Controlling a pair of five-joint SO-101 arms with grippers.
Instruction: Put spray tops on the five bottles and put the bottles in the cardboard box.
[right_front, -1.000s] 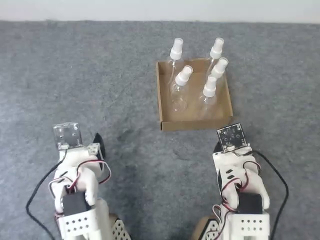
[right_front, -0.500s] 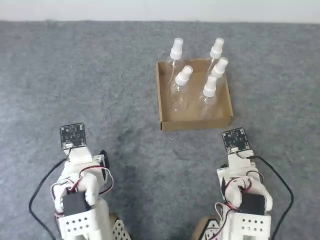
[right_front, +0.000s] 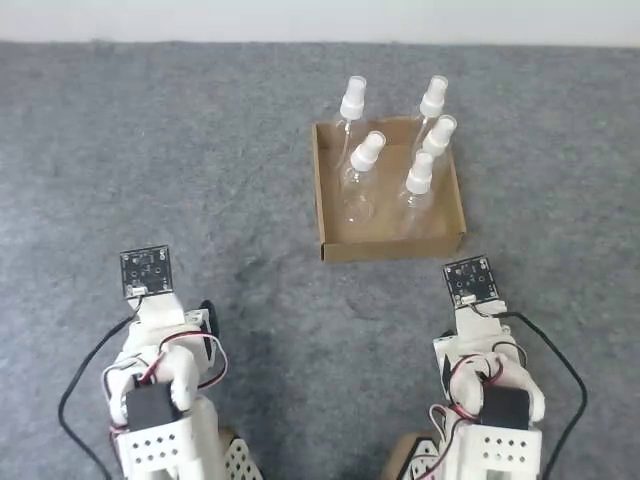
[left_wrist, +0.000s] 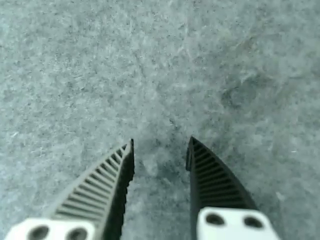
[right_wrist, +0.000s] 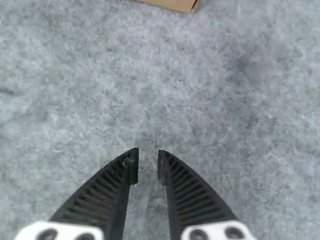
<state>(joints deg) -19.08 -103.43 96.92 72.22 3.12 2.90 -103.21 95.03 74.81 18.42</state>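
Five spray-topped bottles (right_front: 362, 165) stand upright in the cardboard box (right_front: 322, 200), a short way ahead of the right gripper (right_wrist: 146, 161), whose jaws are barely parted and hold nothing. The left gripper (left_wrist: 161, 150), with the box well off to its right, hangs wider apart and empty over grey carpet (right_front: 200, 150). Both look parked and the job appears finished.

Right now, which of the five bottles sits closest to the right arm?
The front-right bottle in the cardboard box: its spray top sits nearest the front wall, toward the right arm. The other four stand farther back or left.
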